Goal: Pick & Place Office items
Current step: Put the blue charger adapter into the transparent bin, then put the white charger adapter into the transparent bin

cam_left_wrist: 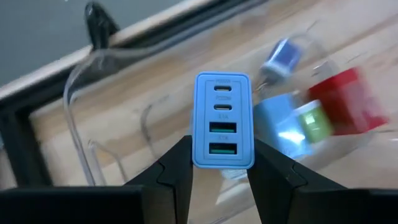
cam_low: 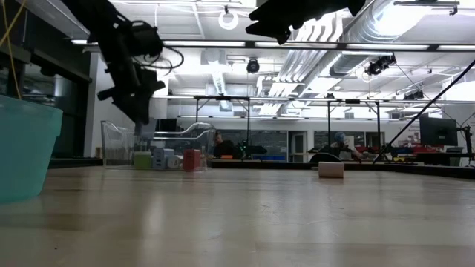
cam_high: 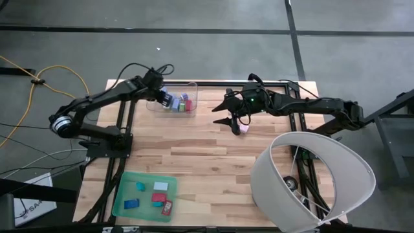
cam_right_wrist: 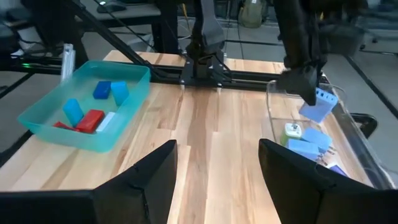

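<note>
My left gripper (cam_left_wrist: 222, 167) is shut on a light blue charger block (cam_left_wrist: 222, 118) with several ports in its face. It hangs over the clear plastic bin (cam_high: 155, 107) at the table's far edge. Blue, green and red office items (cam_low: 191, 159) lie in the bin. More pieces (cam_high: 159, 188) lie in the green tray (cam_high: 123, 197) at the near left. My right gripper (cam_right_wrist: 217, 180) hovers open above the middle of the table. A small pink piece (cam_high: 244, 129) rests on the wood beside it. My left gripper pinches the block's two long sides (cam_left_wrist: 198, 155) between its two fingers, at the end nearest the wrist. The fingers slant down toward the right. The block sticks out beyond the fingertips, lifted clear above the bin (cam_right_wrist: 318, 104).
A large white lampshade-like ring (cam_high: 314, 178) covers the near right corner. Black frame rails (cam_high: 259, 83) run along the table's far edge. Bare wood (cam_high: 200, 155) lies between the tray and the bin.
</note>
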Motion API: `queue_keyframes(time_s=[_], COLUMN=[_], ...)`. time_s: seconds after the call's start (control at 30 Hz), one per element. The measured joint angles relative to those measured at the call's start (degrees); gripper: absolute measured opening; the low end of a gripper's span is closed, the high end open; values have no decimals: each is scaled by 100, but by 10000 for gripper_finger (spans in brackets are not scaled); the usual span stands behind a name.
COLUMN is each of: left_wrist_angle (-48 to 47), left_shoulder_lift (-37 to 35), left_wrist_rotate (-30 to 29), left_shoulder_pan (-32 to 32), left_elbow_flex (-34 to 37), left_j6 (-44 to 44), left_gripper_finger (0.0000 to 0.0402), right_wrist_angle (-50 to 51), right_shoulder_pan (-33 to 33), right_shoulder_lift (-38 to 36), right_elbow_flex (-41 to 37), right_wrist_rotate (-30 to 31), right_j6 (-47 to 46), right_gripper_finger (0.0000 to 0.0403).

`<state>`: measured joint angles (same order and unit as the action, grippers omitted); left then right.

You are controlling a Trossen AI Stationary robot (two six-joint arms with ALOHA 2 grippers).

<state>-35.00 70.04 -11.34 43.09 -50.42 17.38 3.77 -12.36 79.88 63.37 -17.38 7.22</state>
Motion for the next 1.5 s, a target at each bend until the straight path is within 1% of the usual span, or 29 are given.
queue_keyframes(time_s=[0.13,0.23,0.53,0.77,0.87,1.2,1.5], left_wrist_angle=[-12,-28,12,58,105,432,848], left_shoulder_lift=[203,303,565,664,664,664,660], left_wrist_rotate=[-415,-503,-538,-546,-547,-546,-539], left_shoulder_pan=[-71,-79,-79,-105,-142,-312,-632], left_elbow_flex=[143,191,191,191,188,188,133], left_j6=[211,322,262,258,237,124,-233], left_gripper_finger=[120,120,125,166,176,179,180], right_wrist_angle=[35,64,165,280,297,297,374], right_shoulder_pan=[2,2,0,2,2,2,0], right_shoulder_lift=[0,0,0,0,0,0,4], right_elbow_flex=[0,0,0,0,0,0,0], right_wrist_rotate=[-112,-110,-110,-119,-121,-123,-77], right_j6=[-9,-11,-11,-13,-12,-11,-11], right_gripper_finger=[213,213,213,213,213,213,213])
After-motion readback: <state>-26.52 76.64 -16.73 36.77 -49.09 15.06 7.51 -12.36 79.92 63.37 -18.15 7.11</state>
